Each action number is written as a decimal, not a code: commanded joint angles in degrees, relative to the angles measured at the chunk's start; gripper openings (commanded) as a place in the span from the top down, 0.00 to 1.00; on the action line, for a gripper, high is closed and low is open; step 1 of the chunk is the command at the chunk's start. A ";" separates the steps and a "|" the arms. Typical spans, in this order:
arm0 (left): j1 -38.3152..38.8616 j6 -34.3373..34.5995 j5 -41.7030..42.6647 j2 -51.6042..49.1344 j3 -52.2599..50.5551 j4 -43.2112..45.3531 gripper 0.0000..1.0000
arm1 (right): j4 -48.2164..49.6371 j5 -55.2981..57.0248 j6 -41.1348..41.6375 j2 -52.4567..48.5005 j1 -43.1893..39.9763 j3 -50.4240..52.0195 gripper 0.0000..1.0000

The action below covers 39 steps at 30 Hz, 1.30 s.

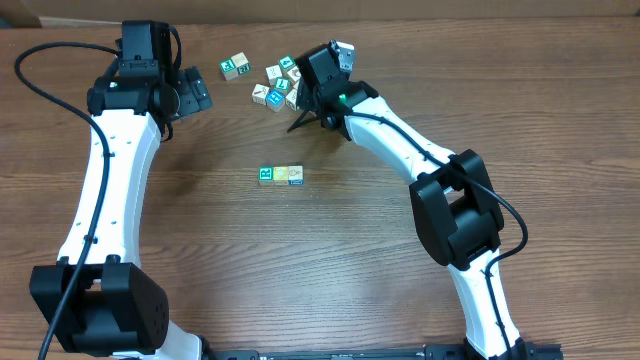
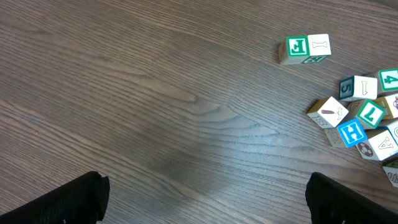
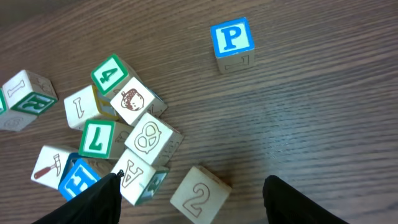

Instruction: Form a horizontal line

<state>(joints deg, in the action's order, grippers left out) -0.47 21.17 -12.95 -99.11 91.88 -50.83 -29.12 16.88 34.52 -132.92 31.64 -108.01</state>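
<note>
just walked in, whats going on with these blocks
A two-armed robot is lining up toy blocks on a wooden table. A short row already sits mid-table, with a teal-letter block at one end. The right gripper is over the loose pile at the far side, its open fingers either side of the block marked 2, not gripping it yet. The left gripper hangs open above bare wood, holding nothing.

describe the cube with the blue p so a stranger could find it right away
On the brown wooden table, find the heap of small wooden letter cubes in the right wrist view. One white wooden cube stands alone, up and right of that heap, touching nothing. Only it shows a blue P.
</note>
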 commanded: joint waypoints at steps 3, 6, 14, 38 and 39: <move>0.11 -0.22 -0.96 -0.15 0.11 0.09 0.00 | 1.86 1.97 4.74 -0.24 0.11 2.01 0.31; 0.11 -0.22 -0.96 -0.15 0.11 0.09 0.00 | 1.90 1.95 6.23 -0.68 0.11 2.01 0.32; 0.11 -0.20 -0.96 -0.15 0.11 0.09 0.00 | 1.81 1.92 6.23 -3.54 0.11 2.01 0.35; 0.11 -0.22 -0.96 -0.15 0.11 0.09 0.00 | -0.76 1.49 7.52 -3.96 0.26 2.01 0.30; 0.11 -0.22 -0.96 -0.15 0.11 0.09 0.00 | -0.76 1.49 7.50 -3.96 0.26 2.01 0.30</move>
<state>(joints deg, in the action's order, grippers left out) -0.47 21.17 -12.95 -99.11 91.88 -50.81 -29.61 18.02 42.00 -136.53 31.64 -106.28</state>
